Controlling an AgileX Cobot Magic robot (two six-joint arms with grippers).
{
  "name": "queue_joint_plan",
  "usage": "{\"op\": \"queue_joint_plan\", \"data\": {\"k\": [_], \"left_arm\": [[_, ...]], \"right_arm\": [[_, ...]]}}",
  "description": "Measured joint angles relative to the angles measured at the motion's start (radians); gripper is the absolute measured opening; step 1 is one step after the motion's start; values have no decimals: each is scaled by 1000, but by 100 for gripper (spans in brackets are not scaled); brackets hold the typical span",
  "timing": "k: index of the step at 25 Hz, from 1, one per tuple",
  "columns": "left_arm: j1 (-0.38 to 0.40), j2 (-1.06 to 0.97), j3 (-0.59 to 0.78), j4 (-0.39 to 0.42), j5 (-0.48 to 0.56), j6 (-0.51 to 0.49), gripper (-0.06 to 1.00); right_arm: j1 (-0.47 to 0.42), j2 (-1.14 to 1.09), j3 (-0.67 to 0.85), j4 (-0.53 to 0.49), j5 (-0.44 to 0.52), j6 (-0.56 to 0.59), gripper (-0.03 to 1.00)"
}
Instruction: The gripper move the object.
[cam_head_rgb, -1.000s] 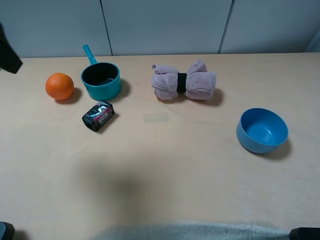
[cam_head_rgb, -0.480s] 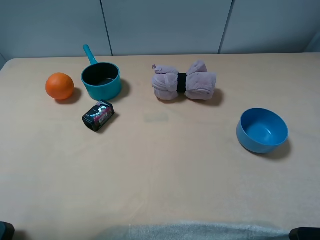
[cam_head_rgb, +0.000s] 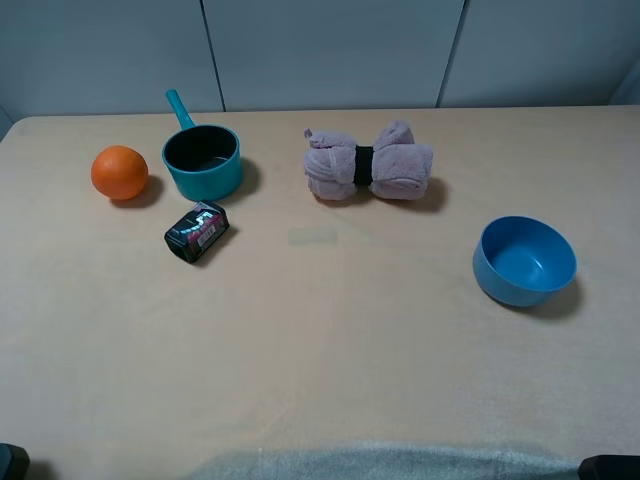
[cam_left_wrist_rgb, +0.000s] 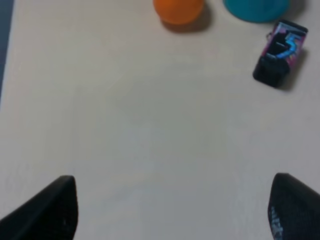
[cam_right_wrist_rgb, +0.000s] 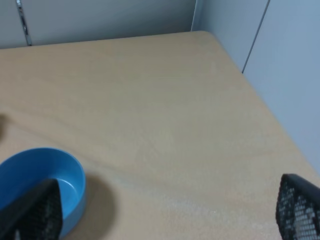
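The object, a small black rounded box with a red and white label, lies on the table in front of the teal pot and to the right of the orange. It also shows in the left wrist view, far ahead of my left gripper, whose fingers stand wide apart and empty above bare table. My right gripper is open and empty too, beside the blue bowl. Neither claw shows in the high view.
A rolled mauve towel with a black band lies at the back middle. The blue bowl stands at the right. The orange and the pot show at the edge of the left wrist view. The table's corner is far ahead of the right gripper.
A dark arm part at the high view's upper left edge and its shadow on the table have gone out of view. No object on the table has moved.
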Motion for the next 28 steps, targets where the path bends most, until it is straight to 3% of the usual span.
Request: {"op": "queue_joint_plan", "data": {"k": [8, 16, 28], "left_arm": [[74, -100, 39, -5, -73, 0, 83], [80, -114, 85, -67, -101, 65, 83], [80, -114, 85, -73, -103, 72, 83]], "right_arm": [[0, 0, 0, 0, 0, 0, 65], [0, 0, 0, 0, 0, 0, 65], [0, 0, 0, 0, 0, 0, 65]]}}
